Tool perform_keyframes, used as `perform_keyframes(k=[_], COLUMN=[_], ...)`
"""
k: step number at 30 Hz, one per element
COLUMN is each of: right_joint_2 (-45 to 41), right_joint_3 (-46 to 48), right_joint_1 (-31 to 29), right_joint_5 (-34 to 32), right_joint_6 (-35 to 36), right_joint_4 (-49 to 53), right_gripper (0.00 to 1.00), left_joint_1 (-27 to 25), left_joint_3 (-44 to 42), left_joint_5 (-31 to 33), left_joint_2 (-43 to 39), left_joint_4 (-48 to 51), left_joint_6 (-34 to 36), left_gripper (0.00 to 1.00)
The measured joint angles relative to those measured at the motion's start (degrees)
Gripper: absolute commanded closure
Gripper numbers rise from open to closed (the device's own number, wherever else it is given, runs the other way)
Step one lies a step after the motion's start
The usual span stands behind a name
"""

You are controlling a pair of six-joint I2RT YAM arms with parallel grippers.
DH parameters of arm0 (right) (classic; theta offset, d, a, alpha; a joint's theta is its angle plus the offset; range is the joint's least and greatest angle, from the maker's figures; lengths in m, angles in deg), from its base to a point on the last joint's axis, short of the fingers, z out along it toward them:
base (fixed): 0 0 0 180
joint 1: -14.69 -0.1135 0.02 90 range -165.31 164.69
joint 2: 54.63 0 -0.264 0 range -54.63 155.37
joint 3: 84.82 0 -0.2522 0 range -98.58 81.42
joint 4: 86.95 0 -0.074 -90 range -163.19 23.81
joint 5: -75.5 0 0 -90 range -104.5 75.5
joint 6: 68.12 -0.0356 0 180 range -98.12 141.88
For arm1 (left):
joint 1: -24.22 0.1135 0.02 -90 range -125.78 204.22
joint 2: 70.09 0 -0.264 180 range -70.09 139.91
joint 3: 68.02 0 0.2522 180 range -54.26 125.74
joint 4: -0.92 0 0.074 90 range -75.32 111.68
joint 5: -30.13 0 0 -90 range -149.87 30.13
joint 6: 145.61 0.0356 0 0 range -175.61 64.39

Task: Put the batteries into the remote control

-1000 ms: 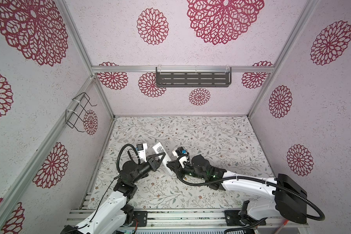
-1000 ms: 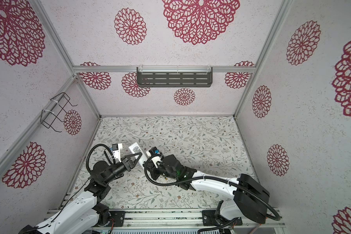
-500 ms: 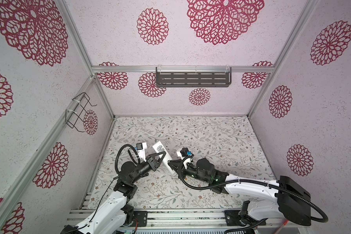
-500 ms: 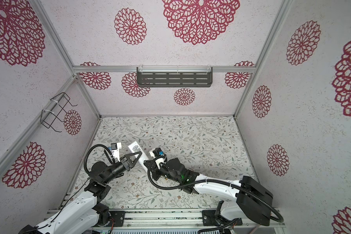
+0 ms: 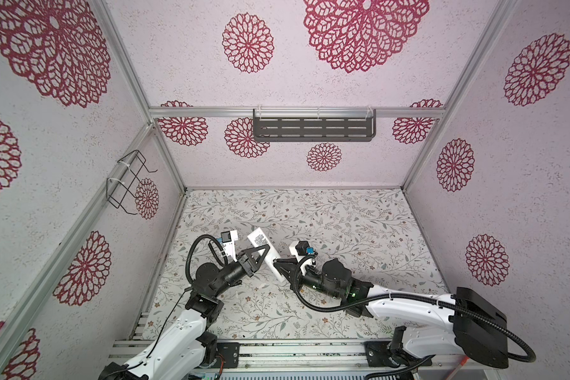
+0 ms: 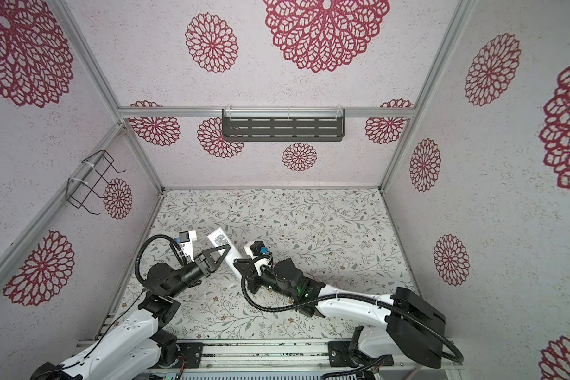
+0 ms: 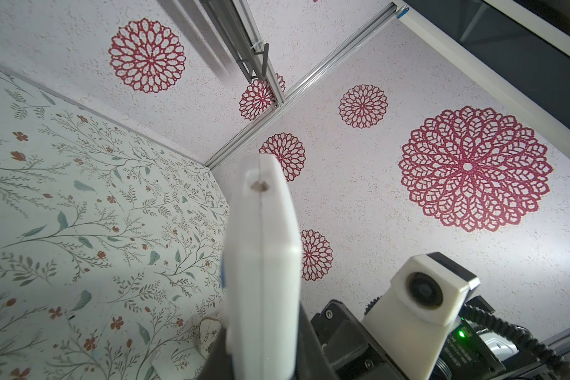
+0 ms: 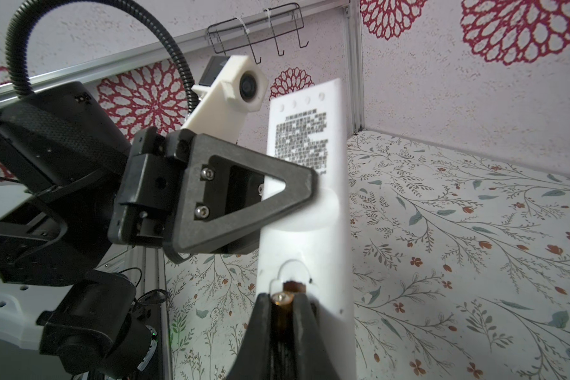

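Note:
My left gripper (image 5: pixel 264 255) is shut on the remote control (image 5: pixel 259 238), a long white bar held tilted above the floral table with its sticker back showing (image 8: pixel 305 141). In the left wrist view the remote control (image 7: pixel 264 246) runs edge-on out of the left gripper (image 7: pixel 260 368). My right gripper (image 8: pixel 283 299) is shut on a battery (image 8: pixel 285 316), a dark cylinder with a gold end. That end rests against an arched notch low on the remote's back. Both top views show the right gripper (image 6: pixel 237 261) meeting the remote's (image 6: pixel 218 238) lower end.
A small white piece (image 7: pixel 165 358) lies on the table (image 5: pixel 343 223) under the remote. A wire rack (image 5: pixel 127 182) hangs on the left wall and a grey shelf (image 5: pixel 313 130) on the back wall. A metal rail (image 5: pixel 293 348) borders the table's front.
The right wrist has shifted slightly to the right while its tips stay at the remote's lower end. The left arm and the remote have hardly moved.

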Motion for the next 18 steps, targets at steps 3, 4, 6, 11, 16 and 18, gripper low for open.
perform_keyframes(k=[3, 4, 6, 11, 16, 18], right_joint_2=[0.0, 0.0, 0.0, -0.07, -0.07, -0.07], right_joint_3=[0.0, 0.0, 0.0, 0.0, 0.0, 0.0], right_joint_1=[-0.28, -0.31, -0.33, -0.68, -0.96, -1.03], right_joint_5=[-0.07, -0.11, -0.15, -0.7, -1.05, -1.07], right_joint_6=[0.33, 0.37, 0.42, 0.83, 1.22, 1.25], right_joint_4=[0.07, 0.07, 0.04, 0.07, 0.15, 0.17], right_gripper=[0.89, 0.88, 0.86, 0.81, 0.78, 0.77], left_joint_1=[0.0, 0.0, 0.0, 0.0, 0.0, 0.0], left_joint_3=[-0.48, -0.55, -0.57, -0.57, -0.57, -0.61], left_joint_5=[-0.02, 0.0, -0.02, -0.09, -0.15, -0.13], left_joint_2=[0.0, 0.0, 0.02, 0.28, 0.37, 0.37], left_joint_4=[-0.74, -0.92, -1.14, -1.66, -2.19, -2.36], left_joint_6=[-0.28, -0.31, -0.33, -0.44, -0.52, -0.55], left_gripper=[1.0, 1.0, 1.0, 1.0, 1.0, 1.0])
